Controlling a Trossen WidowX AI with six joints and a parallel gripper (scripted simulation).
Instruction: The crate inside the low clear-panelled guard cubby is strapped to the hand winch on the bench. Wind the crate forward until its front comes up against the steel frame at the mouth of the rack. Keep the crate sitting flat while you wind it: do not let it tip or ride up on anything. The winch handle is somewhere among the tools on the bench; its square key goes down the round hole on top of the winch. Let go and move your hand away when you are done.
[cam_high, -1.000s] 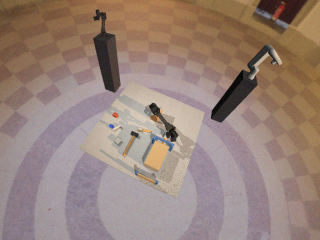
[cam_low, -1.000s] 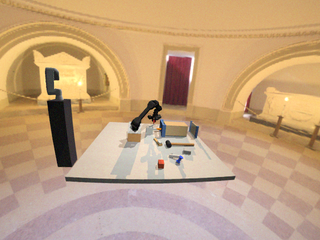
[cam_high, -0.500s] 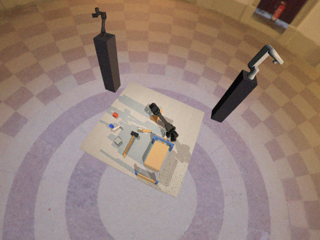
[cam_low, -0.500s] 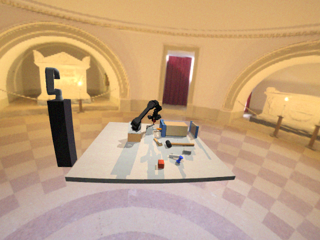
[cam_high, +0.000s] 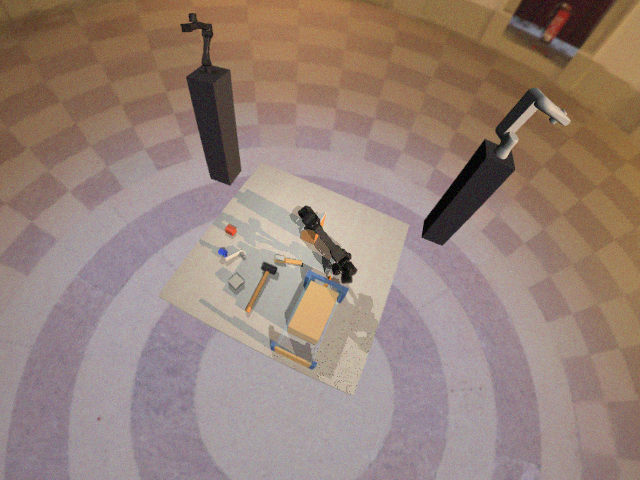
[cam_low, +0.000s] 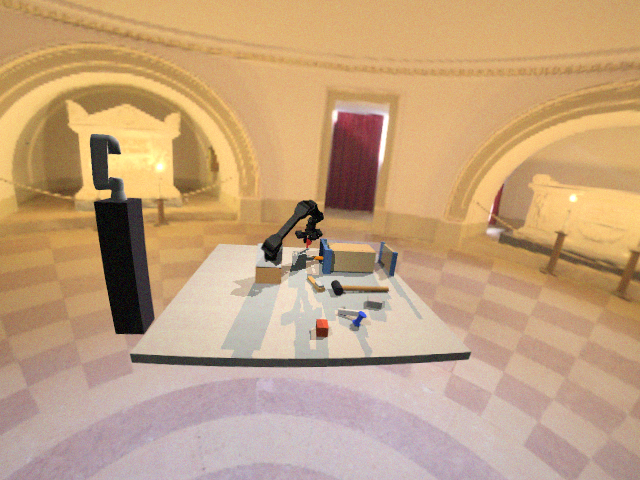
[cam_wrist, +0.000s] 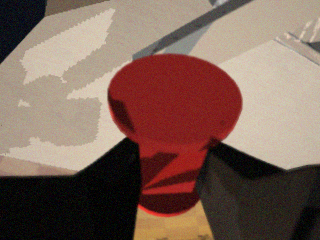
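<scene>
My gripper (cam_wrist: 164, 138) (cam_low: 309, 237) is shut on the red knob (cam_wrist: 175, 95) (cam_low: 309, 242) of the winch handle, just outside the mouth of the rack. The handle's lower end and key are hidden, so their fit in the winch cannot be told. The winch is mostly hidden under the arm. An orange strap (cam_low: 317, 257) runs to the rack's mouth. The tan crate (cam_high: 313, 311) (cam_low: 352, 257) sits flat inside the clear-panelled cubby, its front close behind the blue steel frame (cam_high: 342, 294) (cam_low: 326, 260); contact cannot be told.
A black-headed mallet (cam_high: 258, 291) (cam_low: 366, 288), a wooden-handled brush-like tool (cam_high: 293, 261), a grey block (cam_high: 236, 282) (cam_low: 374, 304), a red block (cam_high: 230, 230) (cam_low: 322, 327) and a white piece with a blue knob (cam_high: 222, 252) (cam_low: 360, 318) lie beside the rack. A blue-ended board (cam_high: 292, 356) stands behind the crate.
</scene>
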